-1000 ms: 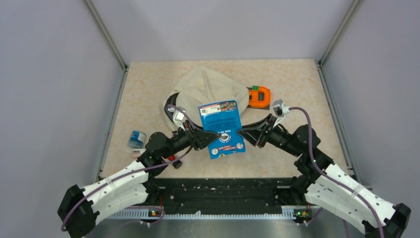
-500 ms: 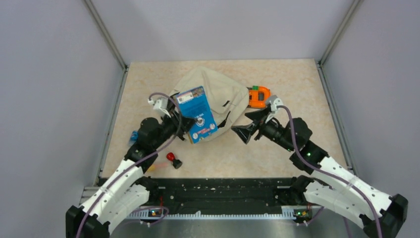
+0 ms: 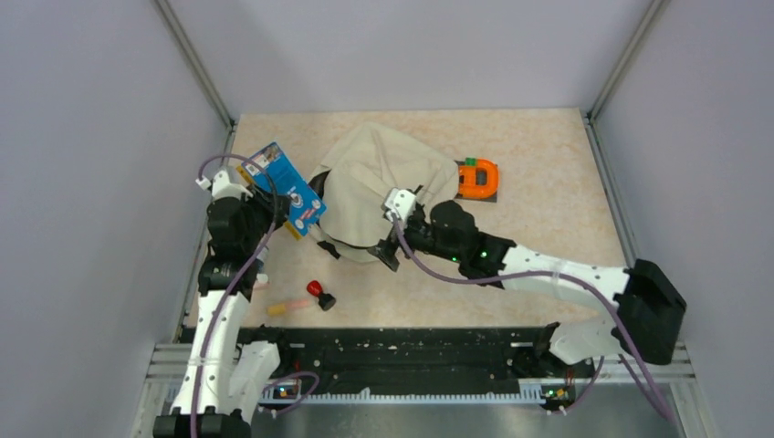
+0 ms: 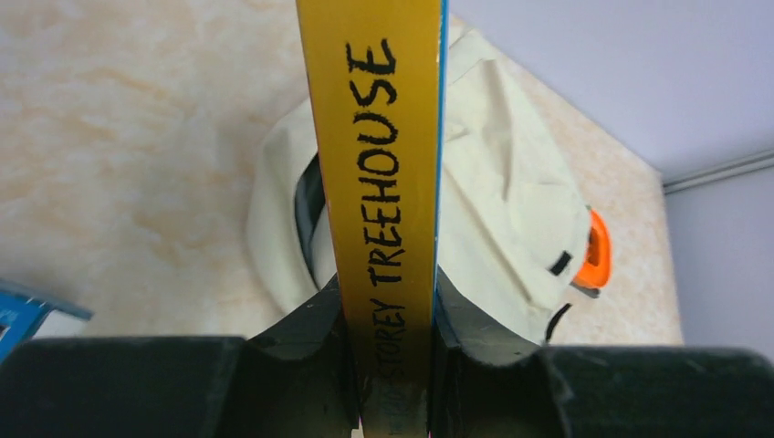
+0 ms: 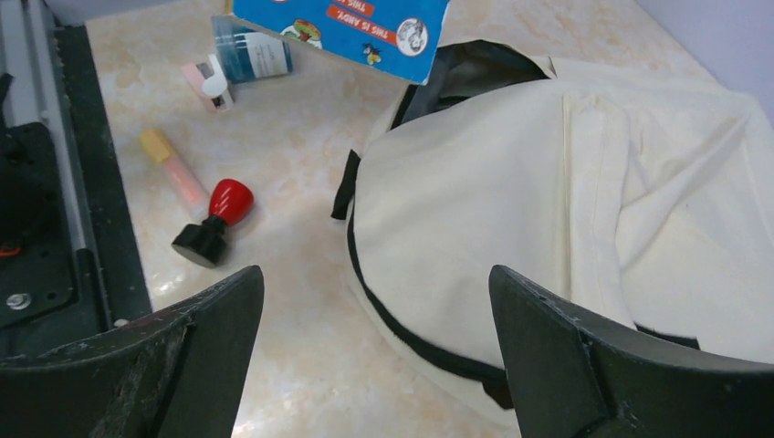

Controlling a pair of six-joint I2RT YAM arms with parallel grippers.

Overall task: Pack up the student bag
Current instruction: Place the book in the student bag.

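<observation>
The student bag [image 3: 383, 178] is a cream fabric backpack with black zipper lines, lying mid-table; it also shows in both wrist views [image 4: 511, 210] [image 5: 548, 201]. My left gripper [image 3: 274, 208] [image 4: 388, 338] is shut on a blue book [image 3: 287, 185], held in the air left of the bag. Its yellow spine [image 4: 383, 182] reads "STOREY TREEHOUSE". My right gripper [image 3: 391, 245] [image 5: 374, 310] is open and high over the bag's near edge, above a black zipper line. Nothing sits between its fingers [image 5: 183, 356].
An orange tool [image 3: 477, 178] [image 4: 595, 258] lies right of the bag. A red-and-black stamp [image 3: 318, 292] [image 5: 212, 219] and a pink tube [image 3: 283, 306] [image 5: 172, 171] lie near the front left. A blue jar [image 5: 251, 55] stands beyond them.
The right gripper let go of the book, opened wide and moved left to the bag's near edge. The left arm swung the book away to the bag's left.
</observation>
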